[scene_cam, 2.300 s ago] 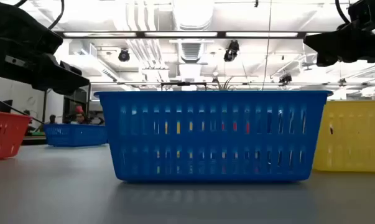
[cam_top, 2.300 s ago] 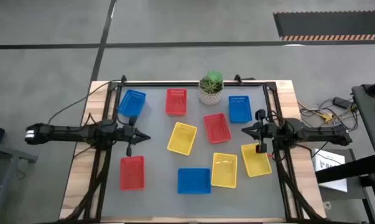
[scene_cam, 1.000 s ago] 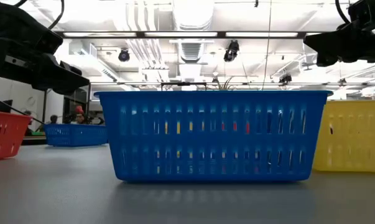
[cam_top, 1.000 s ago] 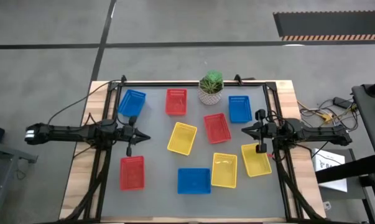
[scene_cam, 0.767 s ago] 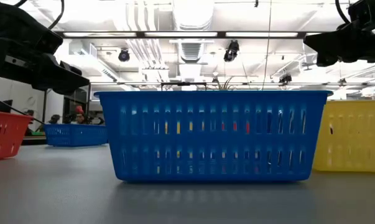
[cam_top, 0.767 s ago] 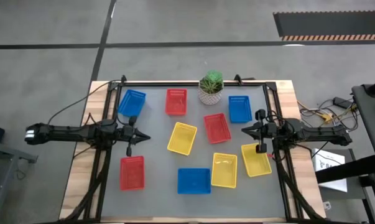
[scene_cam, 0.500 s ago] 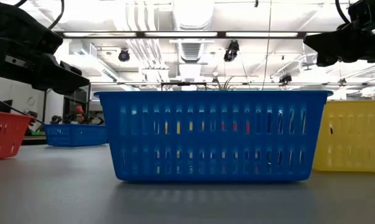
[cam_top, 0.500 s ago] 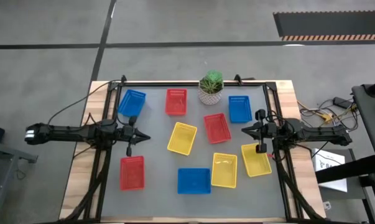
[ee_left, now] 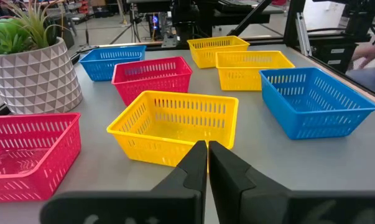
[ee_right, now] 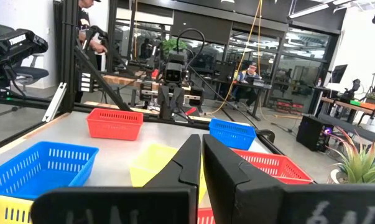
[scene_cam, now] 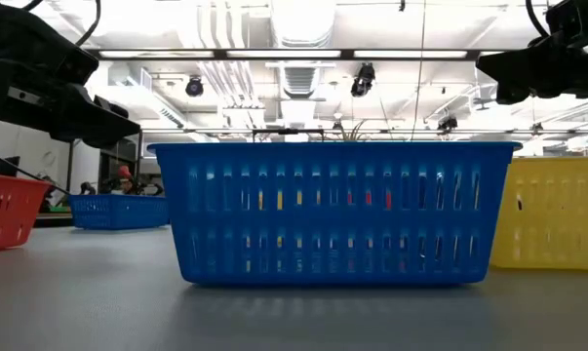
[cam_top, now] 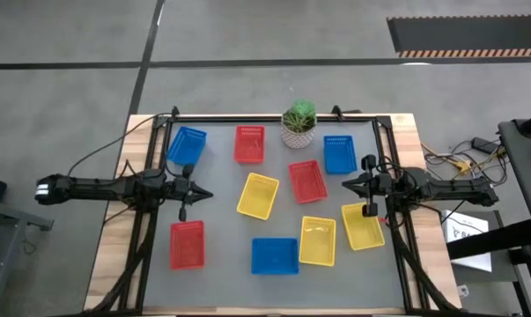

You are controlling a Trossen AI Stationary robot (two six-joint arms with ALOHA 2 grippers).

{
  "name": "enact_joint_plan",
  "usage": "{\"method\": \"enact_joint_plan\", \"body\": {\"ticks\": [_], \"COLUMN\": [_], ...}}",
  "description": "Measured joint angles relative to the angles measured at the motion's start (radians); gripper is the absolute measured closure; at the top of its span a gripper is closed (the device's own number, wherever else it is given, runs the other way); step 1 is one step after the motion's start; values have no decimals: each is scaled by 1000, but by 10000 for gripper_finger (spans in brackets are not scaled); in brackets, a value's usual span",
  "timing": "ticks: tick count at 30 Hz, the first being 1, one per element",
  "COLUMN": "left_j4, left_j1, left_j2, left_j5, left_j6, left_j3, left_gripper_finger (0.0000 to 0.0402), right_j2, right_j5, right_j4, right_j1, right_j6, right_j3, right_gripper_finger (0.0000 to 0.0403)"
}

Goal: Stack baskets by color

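Three red, three blue and three yellow baskets stand apart on their bottoms on the grey table top. A yellow basket [cam_top: 258, 195] and a red basket [cam_top: 307, 180] sit in the middle. A blue basket [cam_top: 275, 255] sits at the near edge and fills the low view [scene_cam: 333, 213]. My left gripper [cam_top: 208, 195] hovers shut at the left side, pointing toward the middle yellow basket [ee_left: 175, 124]. My right gripper [cam_top: 344, 184] hovers shut at the right side, beside another yellow basket [cam_top: 363, 225]. Both sets of fingers, left [ee_left: 208, 144] and right [ee_right: 201, 138], hold nothing.
A white pot with a green plant [cam_top: 298, 125] stands at the far edge between a red basket [cam_top: 249, 143] and a blue basket [cam_top: 339, 153]. A dark frame [cam_top: 274, 117] borders the table. Bare table shows at the near left, past the red basket [cam_top: 187, 244].
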Motion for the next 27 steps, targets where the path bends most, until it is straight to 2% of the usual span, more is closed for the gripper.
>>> {"method": "enact_joint_plan", "body": {"ticks": [24, 25, 27], "left_j4": [0, 1, 29], "left_j1": [0, 0, 1], "left_j2": [0, 0, 0], "left_j5": [-1, -13, -102], "left_j6": [0, 0, -1], "left_j3": [0, 0, 0], "left_gripper_finger": [402, 402, 402], "right_j2": [0, 0, 0], "right_j5": [0, 0, 0], "right_j4": [0, 0, 0], "right_j1": [0, 0, 0], "right_j6": [0, 0, 0], "right_j3": [0, 0, 0], "right_gripper_finger": [394, 394, 394]}}
